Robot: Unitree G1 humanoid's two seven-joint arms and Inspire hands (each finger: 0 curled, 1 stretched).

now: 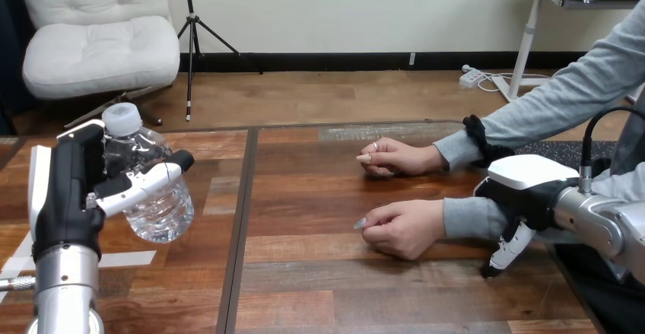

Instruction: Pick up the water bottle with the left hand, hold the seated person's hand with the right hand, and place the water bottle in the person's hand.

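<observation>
Left robot hand: the left robot hand (72,189) reaches forward, about level, at the desk's left edge, on its silver forearm (67,284), which comes in from the near edge.
Left robot hand state: closed on the water bottle (156,205); a black-and-white finger (144,184) wraps across the front of the bottle body.
Water bottle: clear plastic with a white cap (122,119). It is held off the desk (342,288) above the left part of the desk. It is tilted, with the cap up and toward the far edge and the base toward the near edge.
Right robot hand: the right robot hand (532,189) is at the desk's right edge, white back shell upward. It lies over the grey sleeve (471,218) just behind the person's nearer hand (403,227).
Right robot hand state: cannot tell whether it grips the sleeve or only rests on it.
Person's nearer hand: it rests on the desk, right of centre, loosely curled, and holds nothing.
Person's farther hand: the person's farther hand (395,157) rests on the desk toward the far edge, loosely curled, apart from the nearer one.
Bottle to person's hands: well apart; the bottle is at the left side, both hands are in the right half.
Desk: dark wood planks, with a strip of white tape (125,259) on the surface near the left edge, below the bottle.
</observation>
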